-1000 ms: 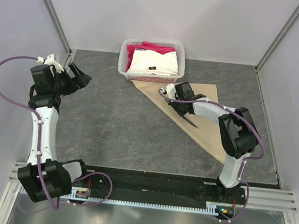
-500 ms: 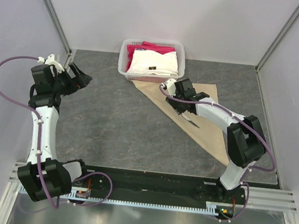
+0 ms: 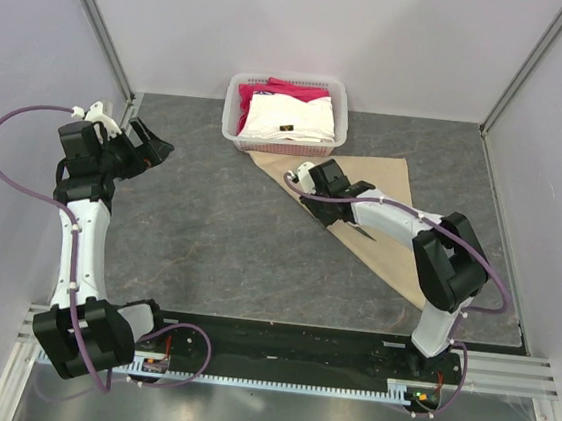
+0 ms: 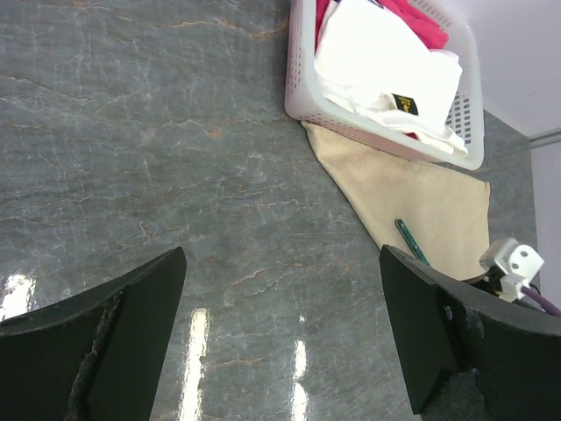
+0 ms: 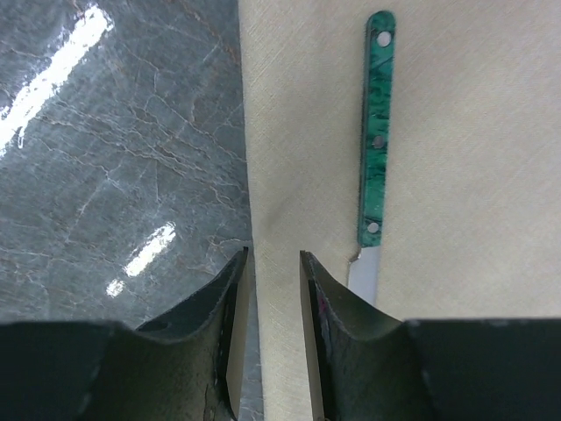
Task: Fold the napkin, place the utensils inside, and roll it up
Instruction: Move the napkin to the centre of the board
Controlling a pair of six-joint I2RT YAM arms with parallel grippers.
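Over napkin [image 5: 465, 175] edge, right end effector [image 5: 273, 260] — knife [image 5: 377, 132] blade partly hidden.

Slim knife with teal-green handle [image 5: 375, 132]: blade mostly covered by the black right gripper [image 5: 274, 254] in the wrist view; handle hidden under the right arm [image 3: 391, 214] from above.
Tan-beige cloth napkin [image 3: 390, 177]: far edge concealed by the white plastic basket [image 3: 234, 100].
Pink-red folded cloth [image 3: 298, 92]: largely overlaid by the white folded cloth [image 3: 286, 119].

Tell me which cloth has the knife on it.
The tan napkin, flat on the table; the white cloth and pink cloth sit folded in the basket.
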